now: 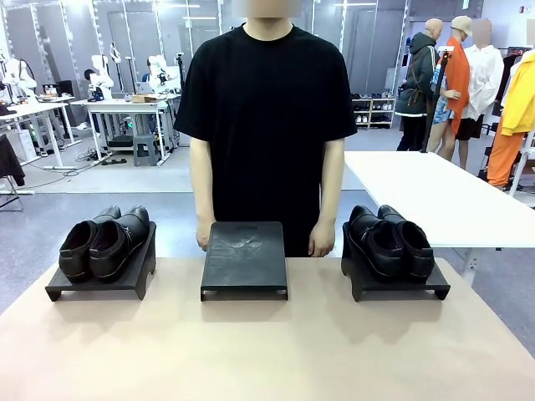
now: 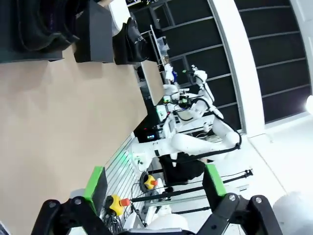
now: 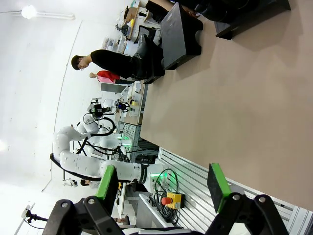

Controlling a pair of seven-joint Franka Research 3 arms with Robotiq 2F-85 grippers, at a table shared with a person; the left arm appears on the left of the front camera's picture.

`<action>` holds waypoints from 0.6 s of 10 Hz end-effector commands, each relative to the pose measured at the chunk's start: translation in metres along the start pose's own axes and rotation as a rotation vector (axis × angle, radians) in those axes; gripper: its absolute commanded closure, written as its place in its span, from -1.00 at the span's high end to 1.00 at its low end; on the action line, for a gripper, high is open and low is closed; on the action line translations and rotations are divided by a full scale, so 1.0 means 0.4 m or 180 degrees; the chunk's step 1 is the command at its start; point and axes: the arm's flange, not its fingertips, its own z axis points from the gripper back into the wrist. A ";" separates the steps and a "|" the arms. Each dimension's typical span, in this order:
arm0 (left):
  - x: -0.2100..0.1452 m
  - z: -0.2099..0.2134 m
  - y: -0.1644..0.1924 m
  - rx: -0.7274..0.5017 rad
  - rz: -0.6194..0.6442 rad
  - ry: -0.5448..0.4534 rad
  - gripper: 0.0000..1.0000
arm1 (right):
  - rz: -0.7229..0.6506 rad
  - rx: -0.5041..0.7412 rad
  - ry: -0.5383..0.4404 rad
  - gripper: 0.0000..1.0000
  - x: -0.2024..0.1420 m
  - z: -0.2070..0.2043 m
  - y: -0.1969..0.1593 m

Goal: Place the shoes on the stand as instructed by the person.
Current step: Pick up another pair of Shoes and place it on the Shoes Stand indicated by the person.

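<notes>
End effectors: my left (image 2: 154, 188) and right (image 3: 164, 188) gape wide, empty. Shoe pairs (image 1: 104, 241) (image 1: 390, 241) occupy outer stands (image 1: 100, 282) (image 1: 397, 284); middle stand (image 1: 244, 259) bare.

No text, label, brand, number or sign can be read in any of the three views. The stands, the shoes and the person's black shirt carry no legible print, and the background equipment is too small and blurred to make out any writing.

shoes (image 1: 104, 242): glossy black leather | stand (image 1: 244, 257): matt black | table (image 1: 267, 351): smooth matt tan
</notes>
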 end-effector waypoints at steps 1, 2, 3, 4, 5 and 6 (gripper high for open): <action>0.070 0.060 0.032 -0.0082 0.0057 0.0068 1.00 | 0.0066 0.0042 -0.0042 0.87 0.003 0.004 0.003; 0.082 0.069 0.041 -0.0117 0.0080 0.0058 1.00 | 0.0066 0.0042 -0.0042 0.87 0.003 0.004 0.003; 0.109 0.072 0.043 -0.0081 0.0150 0.0062 1.00 | 0.0066 0.0042 -0.0042 0.87 0.003 0.004 0.003; 0.039 -0.026 0.080 -0.0097 0.0104 0.0040 1.00 | 0.0066 0.0042 -0.0042 0.87 0.003 0.004 0.003; 0.039 -0.026 0.080 -0.0097 0.0104 0.0040 1.00 | 0.0066 0.0042 -0.0042 0.87 0.003 0.004 0.003; 0.039 -0.026 0.080 -0.0097 0.0104 0.0040 1.00 | 0.0066 0.0042 -0.0042 0.87 0.003 0.004 0.003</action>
